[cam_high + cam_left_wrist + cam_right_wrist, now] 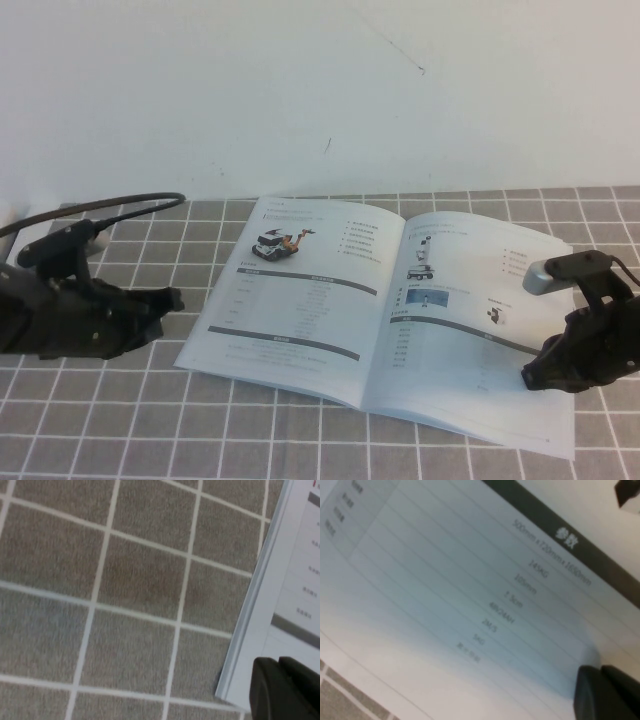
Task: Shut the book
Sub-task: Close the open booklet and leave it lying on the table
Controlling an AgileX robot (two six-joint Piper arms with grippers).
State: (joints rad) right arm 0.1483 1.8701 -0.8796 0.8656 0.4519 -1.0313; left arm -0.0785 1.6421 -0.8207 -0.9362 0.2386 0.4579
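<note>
White paper book (330, 300) lies open flat on the grey gridded mat (120, 420) btwn our grippers. Left gripper (172, 298), jaws closed, sits low just beside left page edge, prob. to lift it; right gripper (530, 378), jaws closed, over right page, prob. steadying.

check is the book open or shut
Open: book lies spread, both pages up. Left end effector beside its left edge, right end effector over right page.
</note>
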